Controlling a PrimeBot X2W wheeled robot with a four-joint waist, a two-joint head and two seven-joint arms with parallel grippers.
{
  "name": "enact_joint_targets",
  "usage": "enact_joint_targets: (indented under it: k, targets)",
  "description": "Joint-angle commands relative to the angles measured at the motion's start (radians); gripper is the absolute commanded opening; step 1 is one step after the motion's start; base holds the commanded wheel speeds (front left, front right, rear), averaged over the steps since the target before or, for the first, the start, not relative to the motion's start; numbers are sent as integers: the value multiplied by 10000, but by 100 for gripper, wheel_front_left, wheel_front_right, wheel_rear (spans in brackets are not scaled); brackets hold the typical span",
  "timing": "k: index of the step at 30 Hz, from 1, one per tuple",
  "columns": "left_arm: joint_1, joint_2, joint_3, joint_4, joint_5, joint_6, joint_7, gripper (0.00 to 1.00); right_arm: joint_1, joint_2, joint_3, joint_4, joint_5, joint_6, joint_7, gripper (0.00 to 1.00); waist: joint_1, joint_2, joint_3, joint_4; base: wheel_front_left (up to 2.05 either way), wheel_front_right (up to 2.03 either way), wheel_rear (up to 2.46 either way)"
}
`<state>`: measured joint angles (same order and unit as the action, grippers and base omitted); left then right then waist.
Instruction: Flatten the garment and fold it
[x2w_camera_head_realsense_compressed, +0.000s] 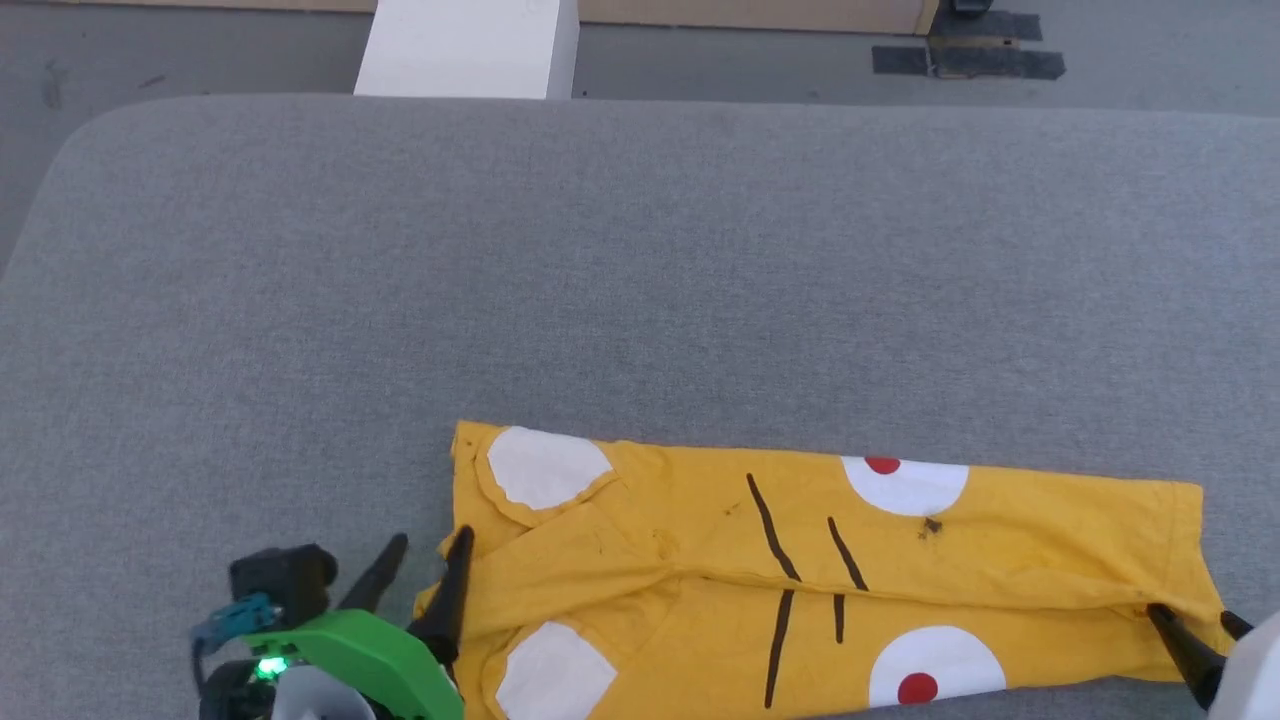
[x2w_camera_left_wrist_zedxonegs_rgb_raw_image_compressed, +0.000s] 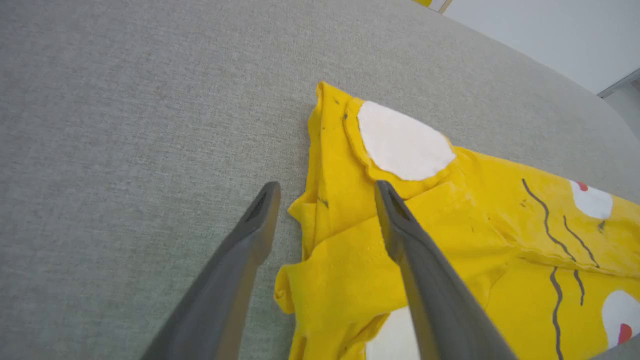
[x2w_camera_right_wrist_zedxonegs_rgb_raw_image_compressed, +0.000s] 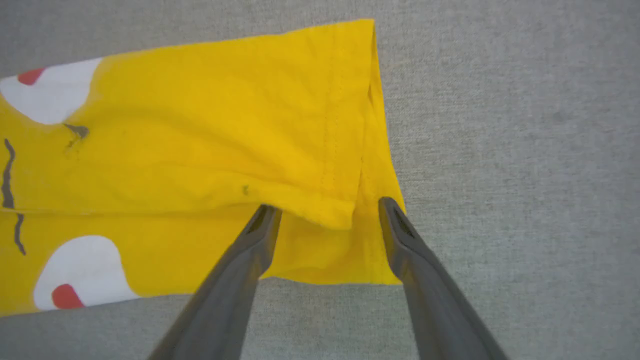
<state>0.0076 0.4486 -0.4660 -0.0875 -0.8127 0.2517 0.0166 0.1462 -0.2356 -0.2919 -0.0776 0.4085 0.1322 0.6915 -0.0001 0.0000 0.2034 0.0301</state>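
Observation:
The garment (x2w_camera_head_realsense_compressed: 700, 560) is a bright yellow T-shirt with white patches, red dots and dark stripes, lying as a long folded band across the near part of the grey surface. My left gripper (x2w_camera_head_realsense_compressed: 430, 555) stands open at the band's left end, one finger over the cloth, the other over bare grey. In the left wrist view the garment (x2w_camera_left_wrist_zedxonegs_rgb_raw_image_compressed: 450, 225) lies under my left gripper (x2w_camera_left_wrist_zedxonegs_rgb_raw_image_compressed: 325, 192), fingers apart. My right gripper (x2w_camera_head_realsense_compressed: 1195, 620) is open at the right end. In the right wrist view the gripper (x2w_camera_right_wrist_zedxonegs_rgb_raw_image_compressed: 327, 205) straddles the hem corner of the garment (x2w_camera_right_wrist_zedxonegs_rgb_raw_image_compressed: 225, 125), holding nothing.
The grey padded surface (x2w_camera_head_realsense_compressed: 640, 250) stretches wide beyond the garment, with rounded far corners. Behind its far edge stand a white block (x2w_camera_head_realsense_compressed: 470, 45) and black tape strips (x2w_camera_head_realsense_compressed: 965, 60) on the floor.

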Motion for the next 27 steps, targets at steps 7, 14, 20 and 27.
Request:
enact_joint_targets:
  k: [7, 14, 20, 27]
  targets:
    - [642, 47, 859, -827, 546, 803, -1585, 100, 621, 92, -864, -1759, 403, -15, 460, 100, 1, 0, -416, -263, 0, 0, 0]
    - [830, -230, 1206, -1164, 2117, 1511, -2693, 100, 271, 924, -1317, -1763, -612, -15, -549, 100, 1, 0, -71, -242, 0, 0, 0]
    - [592, -590, 1154, -1237, 3207, 1546, -2774, 100, -266, 1069, -1091, -567, -1034, -15, -1161, 100, 1, 0, 500, 34, 0, 0, 0]
    - [234, -842, 1076, -1193, 3711, 1392, -2781, 100, -961, 716, -732, 1108, -1070, -15, -1470, 100, 1, 0, 1037, 266, 0, 0, 0]
